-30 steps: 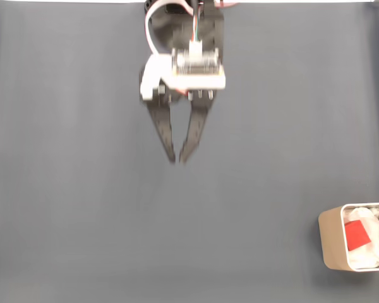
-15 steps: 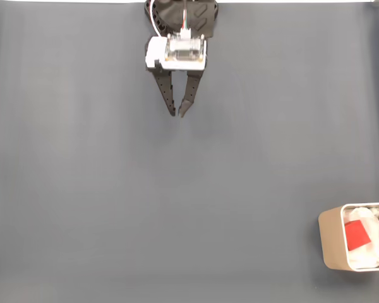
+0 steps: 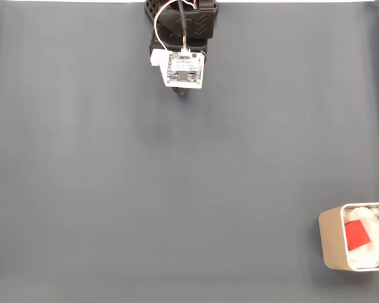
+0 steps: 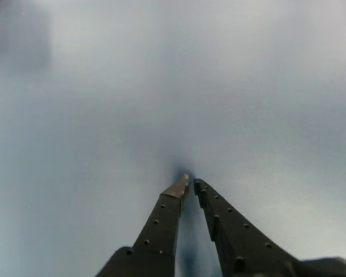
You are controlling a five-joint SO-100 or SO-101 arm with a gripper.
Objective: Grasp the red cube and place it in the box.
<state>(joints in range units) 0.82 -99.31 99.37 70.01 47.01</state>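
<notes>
In the wrist view the end effector point(image 4: 190, 183) rose from the lower edge of the frame, its two black fingers point(image 4: 161, 228) drawn together until only a thin sliver of gap showed at the tips; it held nothing; beyond the tips lay the blue-grey table point(image 4: 161, 86), blurred and bare, with a dark shadow just past the fingertips; a small beige patch sat at the very upper left corner of that frame, too cut off to identify.

In the fixed view, looking down from above, the box point(image 3: 330, 243) stood at the lower right of the frame, cut off by the right edge, its beige wall rounded at the corners; the red cube point(image 3: 357, 235) lay inside it, resting among crumpled white lining point(image 3: 372, 252); the grey table point(image 3: 177, 189) stretched across the rest of the frame; at the top centre the arm point(image 3: 183, 22) was folded back, black, with a white circuit board point(image 3: 184, 68) facing the camera and thin wires looping above it; only a dark tip of the end effector point(image 3: 182, 93) peeped out below the board, well apart from the box.
</notes>
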